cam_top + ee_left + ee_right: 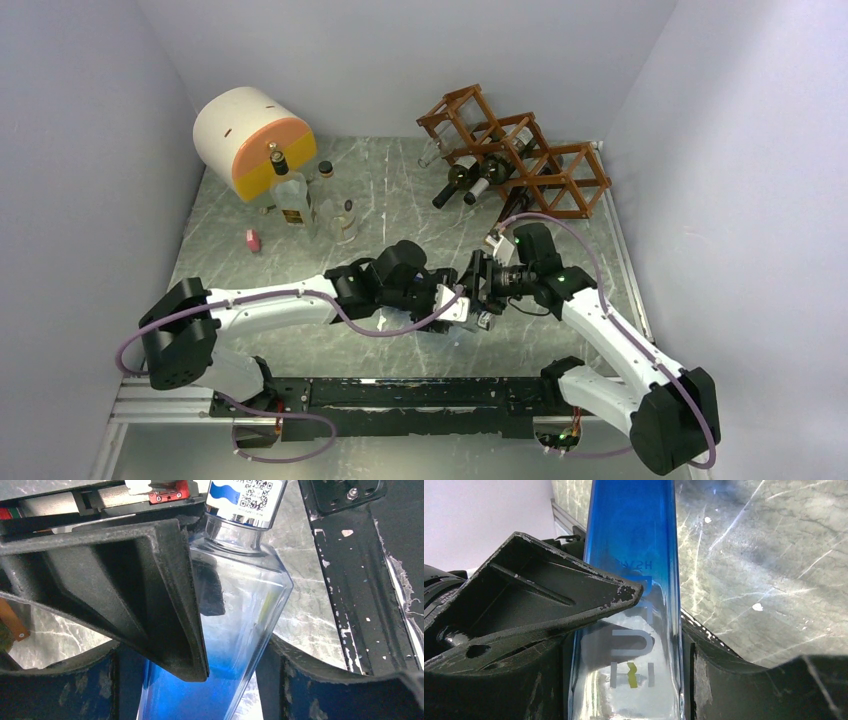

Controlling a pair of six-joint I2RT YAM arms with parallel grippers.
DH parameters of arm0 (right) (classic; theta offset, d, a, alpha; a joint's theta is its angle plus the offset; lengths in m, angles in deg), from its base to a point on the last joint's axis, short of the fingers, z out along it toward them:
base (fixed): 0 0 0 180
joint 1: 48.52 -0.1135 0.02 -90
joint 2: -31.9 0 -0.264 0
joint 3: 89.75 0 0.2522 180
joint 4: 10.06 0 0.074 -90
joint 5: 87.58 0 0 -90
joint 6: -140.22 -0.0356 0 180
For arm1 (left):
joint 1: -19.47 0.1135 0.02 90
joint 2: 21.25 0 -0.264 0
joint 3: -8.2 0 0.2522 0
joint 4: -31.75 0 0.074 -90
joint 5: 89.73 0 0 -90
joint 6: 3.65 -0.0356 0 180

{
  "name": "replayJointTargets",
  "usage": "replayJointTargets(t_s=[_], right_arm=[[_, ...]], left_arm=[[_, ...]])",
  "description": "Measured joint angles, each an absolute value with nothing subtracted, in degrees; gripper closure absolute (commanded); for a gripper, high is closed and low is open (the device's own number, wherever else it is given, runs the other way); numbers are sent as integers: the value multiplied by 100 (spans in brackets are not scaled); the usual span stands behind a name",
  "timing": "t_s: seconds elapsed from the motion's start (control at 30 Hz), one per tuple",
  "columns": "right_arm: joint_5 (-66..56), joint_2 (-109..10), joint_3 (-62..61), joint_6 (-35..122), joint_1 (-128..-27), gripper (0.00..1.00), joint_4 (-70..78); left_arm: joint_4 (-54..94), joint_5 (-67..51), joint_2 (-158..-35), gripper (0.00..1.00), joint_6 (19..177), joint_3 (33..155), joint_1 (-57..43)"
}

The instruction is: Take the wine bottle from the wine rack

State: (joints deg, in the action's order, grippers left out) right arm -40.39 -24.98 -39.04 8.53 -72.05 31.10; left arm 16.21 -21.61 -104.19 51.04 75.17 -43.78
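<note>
The reddish-brown wine rack [520,150] stands at the back right of the table. Dark wine bottles [458,180] lie in its cubbies, necks pointing toward the table's middle. Both grippers meet over the middle of the table, well in front of the rack. My left gripper [468,306] [235,680] is shut on a clear, blue-tinted glass bottle [240,605] near its shoulder, below the silver cap. My right gripper [482,280] [664,625] is shut on the same bottle [634,540] further along its body. From above, the arms hide most of that bottle.
A white-and-orange cylinder [250,140] lies at the back left. Clear bottles [292,195] and a small jar [345,218] stand before it, with a small pink object [253,240] nearby. Walls close in on both sides. A black rail [420,395] runs along the near edge.
</note>
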Motion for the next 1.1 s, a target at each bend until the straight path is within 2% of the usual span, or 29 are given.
replayJointTargets(t_s=[0.03, 0.07, 0.17, 0.23, 0.27, 0.3, 0.57, 0.73, 0.9, 1.1], right_arm=[[-4043, -2516, -3904, 881, -7212, 79, 3110], [-4041, -2520, -3904, 923, -7212, 65, 3110], [-3945, -2527, -3802, 1146, -7221, 37, 3283], [-3704, -2544, -3535, 1410, -7240, 13, 3613], [-3566, -2536, -3391, 1543, -7264, 4, 3735], [-3468, -2490, -3279, 1640, -7271, 1, 3794], [-2535, -1880, -2348, 2109, -7258, 0, 3971], [-1344, -1757, -1671, 2258, -7258, 0, 4489], [-550, -1253, -1124, 2348, -7258, 0, 4583], [-13, -1145, -1118, 2409, -7258, 0, 4631]], left_arm=[[1601, -2113, -10419, 87, 5093, 7517, -4388], [1597, -2054, -10419, 92, 5086, 7517, -4404], [1616, -1849, -10406, 93, 5084, 7511, -4441], [1741, -1722, -10367, 93, 5084, 7476, -4467], [1850, -1641, -10325, 93, 5082, 7438, -4478], [1870, -1554, -10268, 93, 5080, 7406, -4478], [1859, -865, -9921, 93, 5305, 7012, -4461], [1962, -400, -9549, 93, 5773, 6837, -4443], [2336, 203, -8454, 93, 6688, 6212, -4249], [2596, 1388, -7158, 93, 7910, 5583, -3602]])
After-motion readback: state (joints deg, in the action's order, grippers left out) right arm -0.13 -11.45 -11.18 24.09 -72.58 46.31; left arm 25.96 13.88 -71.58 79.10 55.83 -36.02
